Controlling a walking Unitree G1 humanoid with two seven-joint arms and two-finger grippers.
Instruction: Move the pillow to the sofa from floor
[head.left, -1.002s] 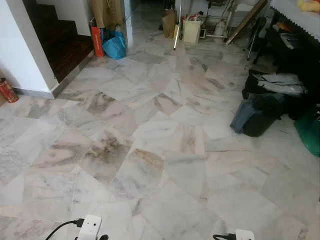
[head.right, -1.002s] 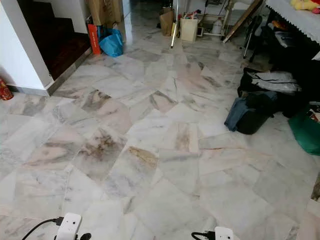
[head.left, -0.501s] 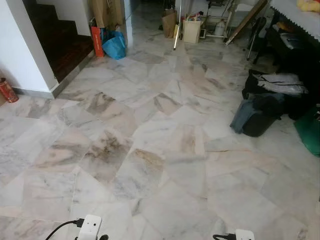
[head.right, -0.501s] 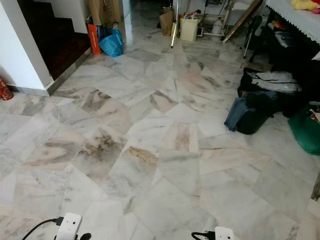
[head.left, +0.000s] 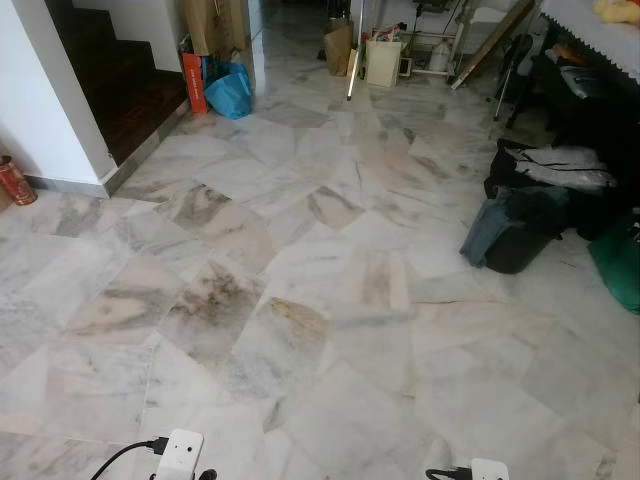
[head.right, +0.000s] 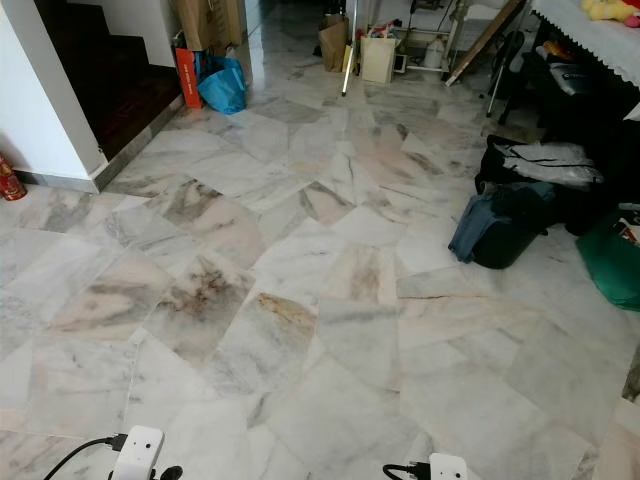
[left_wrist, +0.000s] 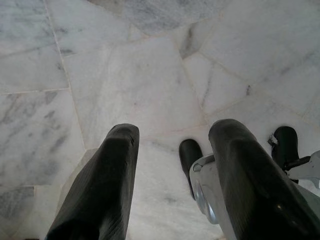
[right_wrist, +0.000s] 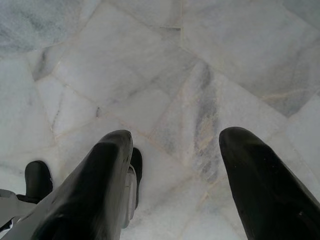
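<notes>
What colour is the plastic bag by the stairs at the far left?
Blue. The bag sits beside a red box, clearest in the left eye view.

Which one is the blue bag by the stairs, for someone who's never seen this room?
Start at the dark staircase at the far left of the marble floor. Just past its outer corner an upright orange-red box stands, and the blue bag slumps against it on the floor. It is bright blue, soft and crumpled.

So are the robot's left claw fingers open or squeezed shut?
Open. The left gripper has its two black fingers spread apart, with bare marble floor showing between them and nothing held.
</notes>
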